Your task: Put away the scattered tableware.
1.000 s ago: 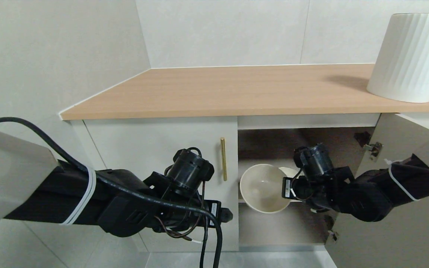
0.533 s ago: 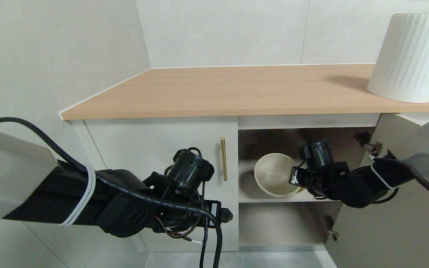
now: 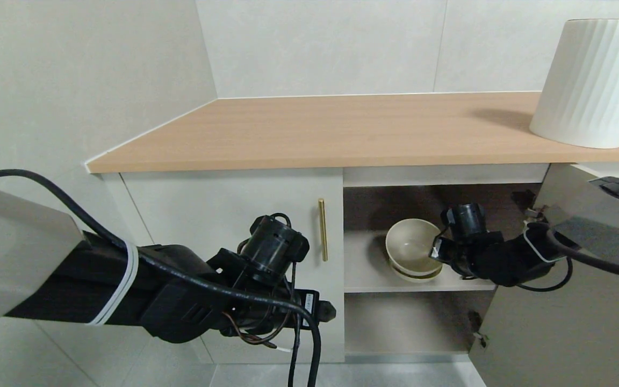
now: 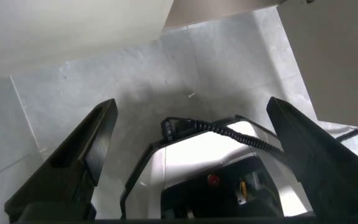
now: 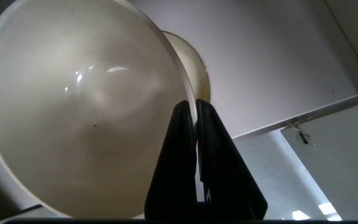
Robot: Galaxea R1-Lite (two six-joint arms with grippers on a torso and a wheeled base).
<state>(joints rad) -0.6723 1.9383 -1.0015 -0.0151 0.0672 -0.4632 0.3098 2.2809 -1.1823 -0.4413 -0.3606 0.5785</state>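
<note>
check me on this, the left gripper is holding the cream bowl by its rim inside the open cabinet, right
Not quite: it is the right gripper, not the left, that is holding the cream bowl by its rim inside the open cabinet. The right wrist view shows it pinching the rim. The left gripper is open and holds nothing.

Found the bowl (image 3: 409, 248) tilted over a second dish (image 3: 416, 275) on the cabinet shelf (image 3: 366, 279), right of frame centre, right gripper (image 3: 437, 251) at its right rim; container (image 3: 591, 80) on the countertop (image 3: 315, 129), upper right.
</note>
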